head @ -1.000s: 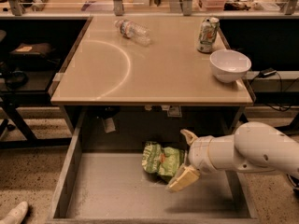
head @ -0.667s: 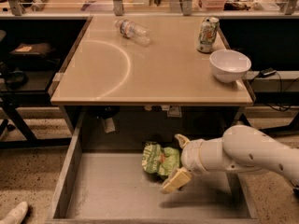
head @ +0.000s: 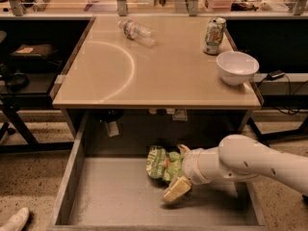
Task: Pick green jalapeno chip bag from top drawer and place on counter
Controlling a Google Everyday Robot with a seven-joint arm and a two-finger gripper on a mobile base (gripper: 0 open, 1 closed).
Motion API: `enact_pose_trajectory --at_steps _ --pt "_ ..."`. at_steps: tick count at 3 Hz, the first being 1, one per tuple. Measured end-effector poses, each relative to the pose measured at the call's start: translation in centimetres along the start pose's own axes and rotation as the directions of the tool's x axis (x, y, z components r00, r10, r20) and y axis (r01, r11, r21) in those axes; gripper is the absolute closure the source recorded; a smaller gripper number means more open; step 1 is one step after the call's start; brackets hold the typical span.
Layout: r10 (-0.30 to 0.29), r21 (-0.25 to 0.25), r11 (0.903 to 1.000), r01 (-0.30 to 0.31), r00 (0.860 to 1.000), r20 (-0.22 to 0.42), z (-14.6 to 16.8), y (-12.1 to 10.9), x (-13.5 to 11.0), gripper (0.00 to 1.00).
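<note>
- The robot's white arm reaches in from the right, its gripper [head: 175, 172] low inside the open top drawer [head: 115, 201], right of the drawer's middle.
- The two tan fingers [head: 176, 190] stand apart, one on the far side and one on the near side of the green jalapeno chip bag [head: 161, 161]; a firm grip cannot be made out.
- The crumpled bag lies on the grey drawer bottom, just below the front edge of the counter [head: 159, 81].
- On the counter, a clear bottle [head: 137, 31] lies on its side at the far end, a drink can [head: 214, 36] stands far right, and a white bowl [head: 237, 67] sits nearer, by the right edge.
</note>
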State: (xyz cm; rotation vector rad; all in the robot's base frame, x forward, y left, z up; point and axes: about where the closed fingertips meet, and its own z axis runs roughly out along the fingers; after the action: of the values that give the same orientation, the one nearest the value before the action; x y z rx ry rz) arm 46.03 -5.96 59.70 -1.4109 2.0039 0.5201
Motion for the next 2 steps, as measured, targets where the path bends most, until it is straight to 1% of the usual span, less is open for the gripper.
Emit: enact_pose_trajectory --at_steps 1,2 --pt "0.000 0.000 1.0000 0.000 1.000 0.000 0.02 -0.01 -0.03 0.18" --pt "0.000 0.000 1.0000 0.000 1.000 0.000 0.02 -0.01 -0.03 0.43"
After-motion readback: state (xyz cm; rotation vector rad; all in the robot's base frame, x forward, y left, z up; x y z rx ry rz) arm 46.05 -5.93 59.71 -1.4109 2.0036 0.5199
